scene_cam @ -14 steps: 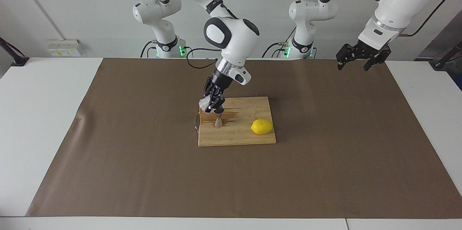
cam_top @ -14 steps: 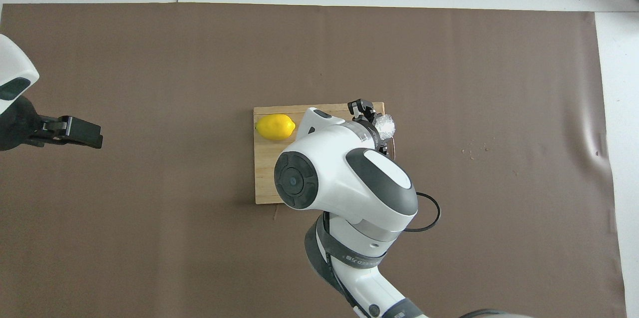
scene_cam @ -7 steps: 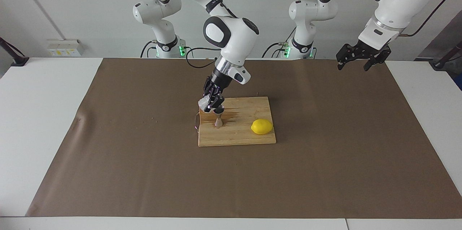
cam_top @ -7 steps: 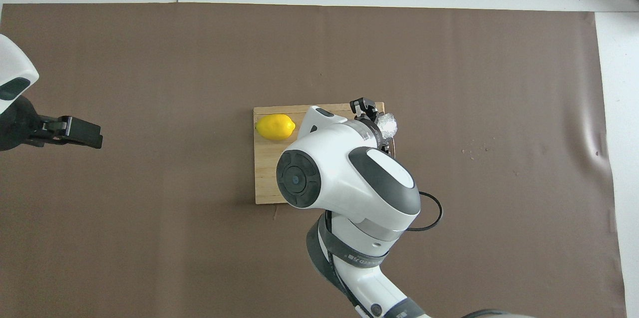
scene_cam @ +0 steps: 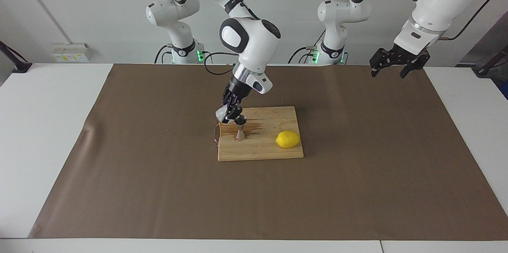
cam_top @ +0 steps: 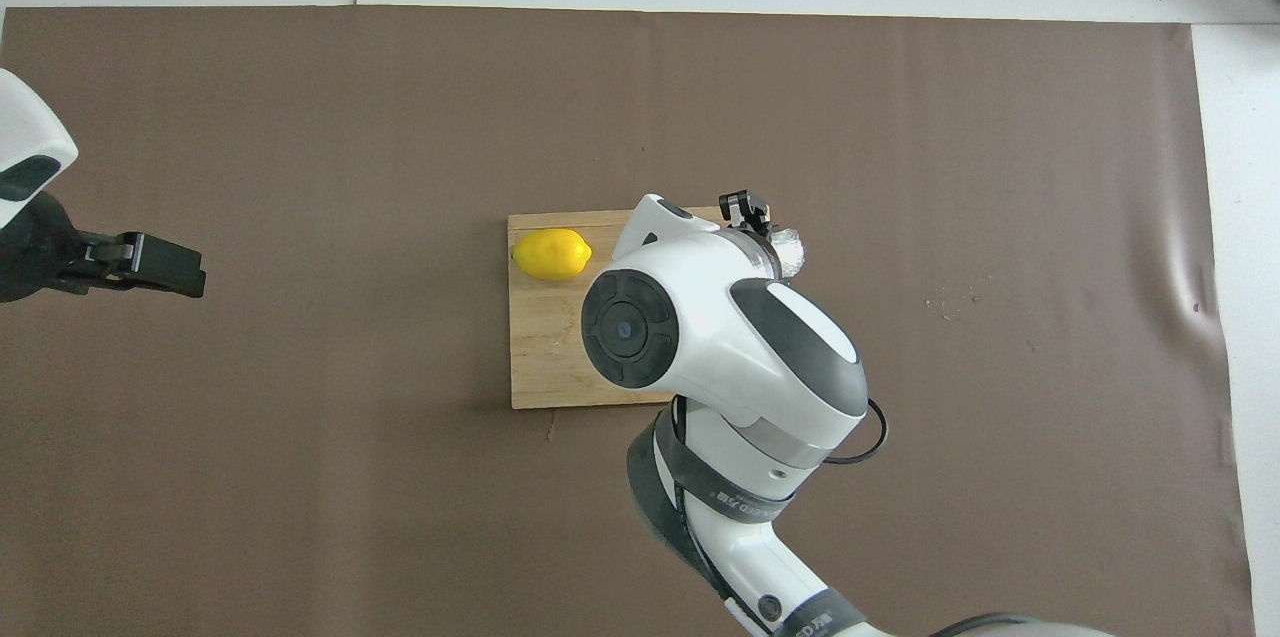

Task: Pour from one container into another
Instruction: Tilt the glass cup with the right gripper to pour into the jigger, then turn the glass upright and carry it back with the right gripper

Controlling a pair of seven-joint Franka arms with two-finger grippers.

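Pouring vessels, current position

Small clear faceted crystal-like cup (scene_cam: 220, 114) is tilted in the air, clamped in the right pincer (scene_cam: 228, 115); small hourglass-shaped steel jigger (scene_cam: 240, 129) stands upright on the wooden board (scene_cam: 262, 150).

One rectangular pale wooden cutting board (scene_cam: 274, 151), lying near the middle of the table. One bright yellow oval lemon (scene_cam: 288, 139), on the board toward the left arm's end. One small shiny steel hourglass-shaped jigger (scene_cam: 240, 127), upright on the board. One small squat clear faceted cup (scene_cam: 221, 114). One large brown paper sheet (scene_cam: 158, 189) covering the white tabletop (scene_cam: 35, 126). Two white robot arms. Two black two-finger grippers: right gripper (scene_cam: 230, 114) and left gripper (scene_cam: 391, 71).
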